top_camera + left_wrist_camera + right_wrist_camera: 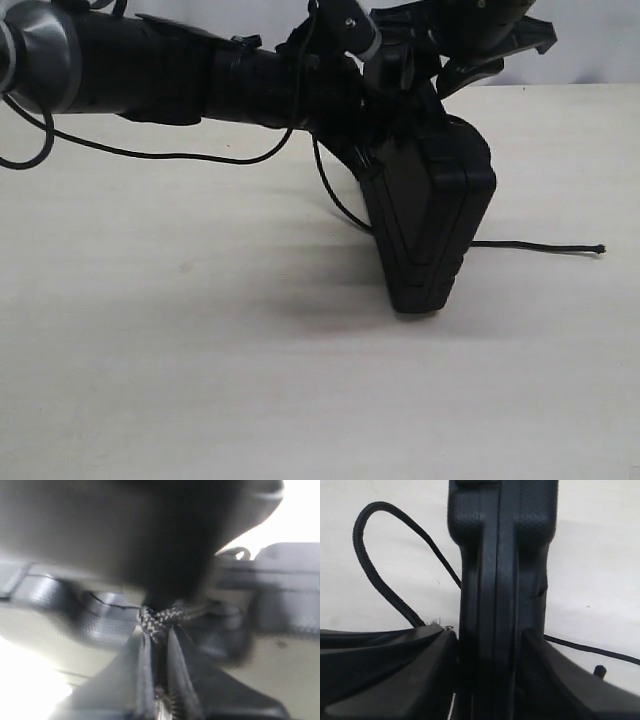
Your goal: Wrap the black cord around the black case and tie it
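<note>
A: Where's the black case (430,215)?
B: Standing on end, tilted, toward the far edge of the desk (200,380). The left arm (200,75) stretches level across, left gripper (159,630) pinched narrow on the black cord (162,616) by the case's top.
A: And the right gripper (487,640)?
B: Down from above, straddling the case's seam, fingers (410,670) close on both sides. Squeezing or not, I can't tell. The cord's loose end trails toward the desk's right edge.
</note>
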Available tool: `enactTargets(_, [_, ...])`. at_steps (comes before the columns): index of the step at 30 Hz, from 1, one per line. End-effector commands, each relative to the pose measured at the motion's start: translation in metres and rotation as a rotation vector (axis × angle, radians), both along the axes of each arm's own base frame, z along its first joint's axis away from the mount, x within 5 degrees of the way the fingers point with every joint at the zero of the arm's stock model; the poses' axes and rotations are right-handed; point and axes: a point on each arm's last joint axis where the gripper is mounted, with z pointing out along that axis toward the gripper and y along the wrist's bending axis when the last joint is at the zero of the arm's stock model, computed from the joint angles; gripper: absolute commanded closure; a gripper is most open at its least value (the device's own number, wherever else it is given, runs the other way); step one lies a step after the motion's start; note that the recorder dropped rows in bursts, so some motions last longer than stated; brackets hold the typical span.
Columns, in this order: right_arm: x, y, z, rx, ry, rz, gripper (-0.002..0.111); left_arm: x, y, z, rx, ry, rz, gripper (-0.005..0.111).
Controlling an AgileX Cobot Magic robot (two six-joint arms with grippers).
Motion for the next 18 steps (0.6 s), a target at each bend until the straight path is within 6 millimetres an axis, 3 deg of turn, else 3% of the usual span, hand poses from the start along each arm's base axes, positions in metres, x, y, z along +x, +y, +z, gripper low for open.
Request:
enactTargets(1, [-0.006,0.006,0.003,0.025,0.037,0.032,0.071,-0.007,-0.007,0.012,-0.043,-0.023,-0.062,0.107])
enactTargets(5, [-0.007,0.005,0.003,0.012,0.038,0.055,0.095,-0.008,-0.006,0.008,0.025,-0.051,-0.104,0.107])
enactTargets(10, [-0.006,0.005,0.004,0.002,0.019,0.073,0.094,-0.007,-0.003,0.004,0.098,-0.087,-0.111,0.107])
enactTargets(14, [-0.005,0.005,0.005,0.006,0.007,0.072,0.094,-0.002,-0.001,-0.015,0.213,-0.124,-0.121,0.107])
enactTargets(18, [-0.005,0.005,0.005,0.007,0.008,0.074,0.094,0.010,0.006,-0.015,0.251,-0.159,0.016,0.107])
